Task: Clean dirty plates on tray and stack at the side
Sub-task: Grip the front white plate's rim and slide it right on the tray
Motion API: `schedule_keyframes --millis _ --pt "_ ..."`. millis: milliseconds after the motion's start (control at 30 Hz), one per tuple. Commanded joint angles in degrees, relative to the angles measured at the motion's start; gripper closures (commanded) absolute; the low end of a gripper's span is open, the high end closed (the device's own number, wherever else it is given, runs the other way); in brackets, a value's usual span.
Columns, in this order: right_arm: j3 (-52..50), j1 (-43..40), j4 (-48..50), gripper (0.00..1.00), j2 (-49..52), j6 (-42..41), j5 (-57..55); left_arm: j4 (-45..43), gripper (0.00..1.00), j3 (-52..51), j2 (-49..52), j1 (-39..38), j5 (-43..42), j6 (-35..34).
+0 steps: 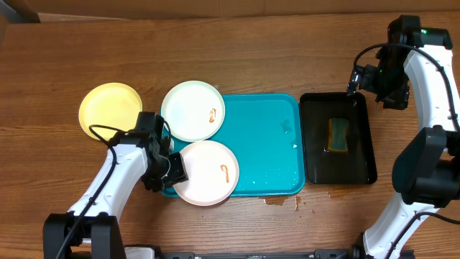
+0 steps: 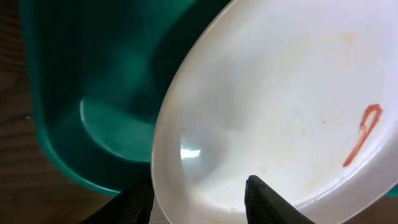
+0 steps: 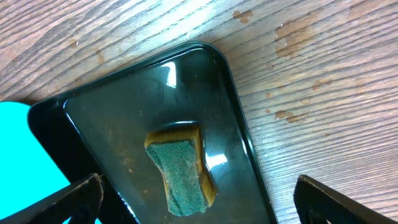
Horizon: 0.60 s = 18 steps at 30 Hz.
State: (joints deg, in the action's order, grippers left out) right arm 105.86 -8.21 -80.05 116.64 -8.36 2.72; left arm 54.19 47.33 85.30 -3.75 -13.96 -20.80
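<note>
Wood table [image 1: 215, 43]: tray [image 1: 266, 144] long axis L-R, left jaws grip white plate [image 1: 208, 173].

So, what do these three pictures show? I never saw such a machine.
Two robot arms stand at a table. One picture looks from above; the others come from a camera on each wrist. On the table: a yellow plate, a turquoise tray bearing a far white plate and a near white plate, both red-smeared, and a black tray holding a sponge. The left gripper straddles the near white plate's rim; grip unclear. The right gripper hangs open over the black tray, empty.
</note>
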Motion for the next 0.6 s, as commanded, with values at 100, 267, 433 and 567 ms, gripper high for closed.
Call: schedule_keyframes --millis 100,267,433,567 --pt "1.1 0.1 0.2 0.00 -0.9 -0.2 -0.1 -0.3 0.46 -0.3 -0.3 -0.1 -4.1 5.2" --pt "1.1 0.1 0.2 0.00 -0.9 -0.2 -0.1 -0.2 0.45 -0.3 -0.3 -0.2 -4.1 5.2" --pt "1.1 0.1 0.2 0.00 -0.9 -0.2 -0.1 -0.6 0.43 -0.3 -0.3 -2.6 -3.9 4.9" --pt "1.1 0.1 0.2 0.00 -0.9 -0.2 -0.1 -3.4 0.43 -0.3 -0.3 -6.5 -3.5 2.5"
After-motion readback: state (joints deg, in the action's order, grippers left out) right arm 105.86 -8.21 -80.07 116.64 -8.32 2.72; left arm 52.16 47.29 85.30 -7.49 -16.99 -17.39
